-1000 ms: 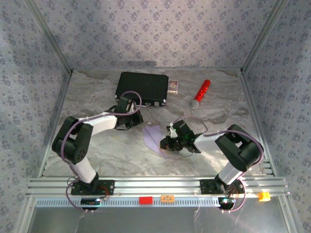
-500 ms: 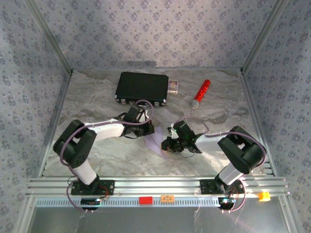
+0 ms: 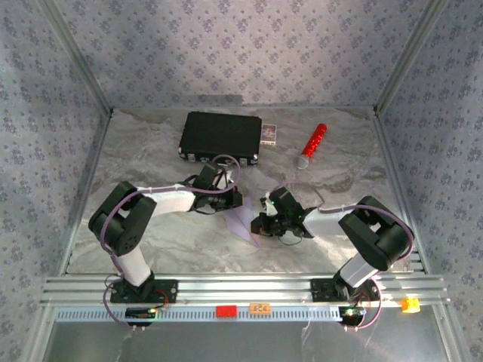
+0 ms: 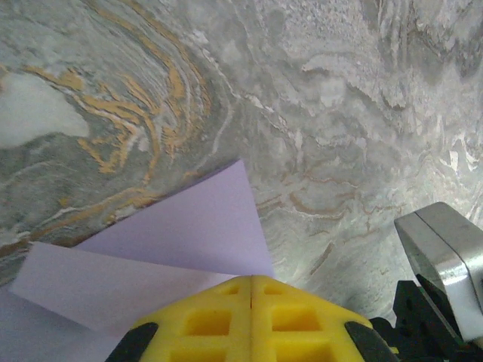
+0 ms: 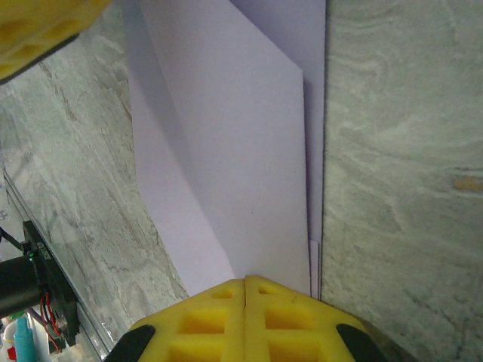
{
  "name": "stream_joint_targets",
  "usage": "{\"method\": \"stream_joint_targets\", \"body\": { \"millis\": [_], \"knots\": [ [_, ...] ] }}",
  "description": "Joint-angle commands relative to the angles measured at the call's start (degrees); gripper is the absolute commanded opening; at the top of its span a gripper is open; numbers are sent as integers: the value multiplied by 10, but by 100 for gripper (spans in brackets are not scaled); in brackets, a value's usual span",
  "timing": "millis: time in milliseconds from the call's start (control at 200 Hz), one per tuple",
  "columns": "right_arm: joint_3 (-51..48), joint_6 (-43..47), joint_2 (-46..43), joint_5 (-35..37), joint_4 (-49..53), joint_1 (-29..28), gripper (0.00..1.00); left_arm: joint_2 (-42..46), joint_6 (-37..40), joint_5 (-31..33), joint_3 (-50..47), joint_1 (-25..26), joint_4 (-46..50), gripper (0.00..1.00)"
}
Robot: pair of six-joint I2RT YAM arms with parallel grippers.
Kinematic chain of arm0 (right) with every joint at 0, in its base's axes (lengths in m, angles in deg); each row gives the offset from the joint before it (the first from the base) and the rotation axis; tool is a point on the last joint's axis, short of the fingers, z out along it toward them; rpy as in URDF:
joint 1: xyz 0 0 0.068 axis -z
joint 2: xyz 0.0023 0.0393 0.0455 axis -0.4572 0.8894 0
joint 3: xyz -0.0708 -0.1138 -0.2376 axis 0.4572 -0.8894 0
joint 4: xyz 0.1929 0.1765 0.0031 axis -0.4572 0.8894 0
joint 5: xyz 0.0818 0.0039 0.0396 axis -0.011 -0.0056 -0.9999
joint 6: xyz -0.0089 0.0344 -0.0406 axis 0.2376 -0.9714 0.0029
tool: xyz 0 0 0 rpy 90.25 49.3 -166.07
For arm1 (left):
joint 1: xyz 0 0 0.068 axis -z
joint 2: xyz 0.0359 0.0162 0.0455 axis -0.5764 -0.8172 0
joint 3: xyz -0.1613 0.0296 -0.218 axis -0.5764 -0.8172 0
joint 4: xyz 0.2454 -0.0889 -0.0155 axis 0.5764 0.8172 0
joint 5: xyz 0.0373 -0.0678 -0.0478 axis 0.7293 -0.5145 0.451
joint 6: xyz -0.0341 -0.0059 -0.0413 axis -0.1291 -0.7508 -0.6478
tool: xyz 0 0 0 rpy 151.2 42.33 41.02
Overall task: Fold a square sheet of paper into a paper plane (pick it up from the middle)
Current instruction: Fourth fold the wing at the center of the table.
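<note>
Honestly I'd say halfway: lilac sheet (image 5: pixel 226 151) shows angled folds, no dart yet; left gripper (image 4: pixel 251 290) and right gripper (image 5: pixel 246 292) both shut.

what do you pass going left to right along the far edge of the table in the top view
black case -> small card box -> red-and-silver cylinder

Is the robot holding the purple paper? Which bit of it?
Can't tell. The left pincer and right pincer are both shut at the paper, pinching or just pressing.
</note>
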Motion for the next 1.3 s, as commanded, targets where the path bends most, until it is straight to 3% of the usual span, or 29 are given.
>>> {"method": "stream_joint_targets", "body": {
  "millis": [0, 415, 770, 894, 1294],
  "knots": [
    [-12, 4, 8, 23, 85, -2, 0, -22, 9, 7, -2, -1, 16, 4],
    [58, -3, -26, 12, 96, -15, 2, -61, 2, 23, -10, -15, 27, 2],
    [155, -5, 98, 13, 86, -16, 3, -66, 3, 18, -16, -16, 16, 2],
    [131, -13, 102, 14, 80, -17, 4, -66, 5, 21, -16, -15, 19, 2],
    [16, -33, 3, 20, 48, -24, 6, -72, 3, 24, -17, -16, 15, 2]
  ]
}}
